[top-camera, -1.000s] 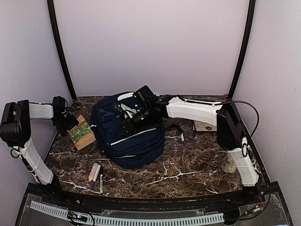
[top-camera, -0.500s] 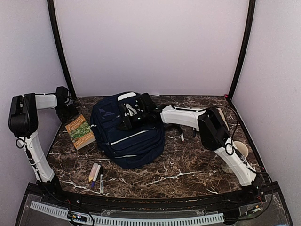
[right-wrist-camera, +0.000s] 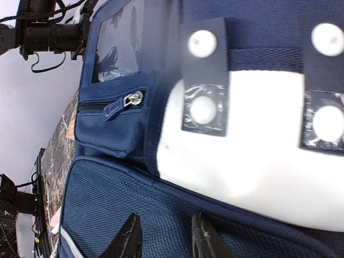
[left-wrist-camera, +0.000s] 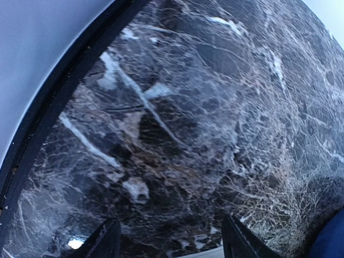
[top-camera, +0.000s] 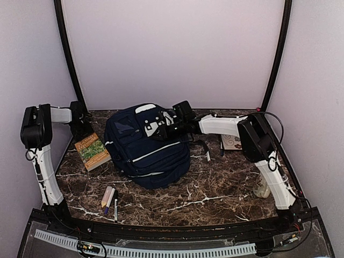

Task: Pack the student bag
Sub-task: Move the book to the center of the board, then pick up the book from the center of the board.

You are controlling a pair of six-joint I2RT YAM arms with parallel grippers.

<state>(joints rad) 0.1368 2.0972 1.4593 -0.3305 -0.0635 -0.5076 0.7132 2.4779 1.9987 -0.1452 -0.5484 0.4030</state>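
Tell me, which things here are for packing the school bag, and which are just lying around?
For the job:
student bag
book, probably to pack
pens, probably to pack

Just lying about, as far as I can tell:
pale cup, far right
small pale booklet, right of the bag; it might be for packing too

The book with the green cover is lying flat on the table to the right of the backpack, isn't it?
Not quite. The book with the green cover is lying flat on the table to the left of the backpack, not to the right. The top view shows it.
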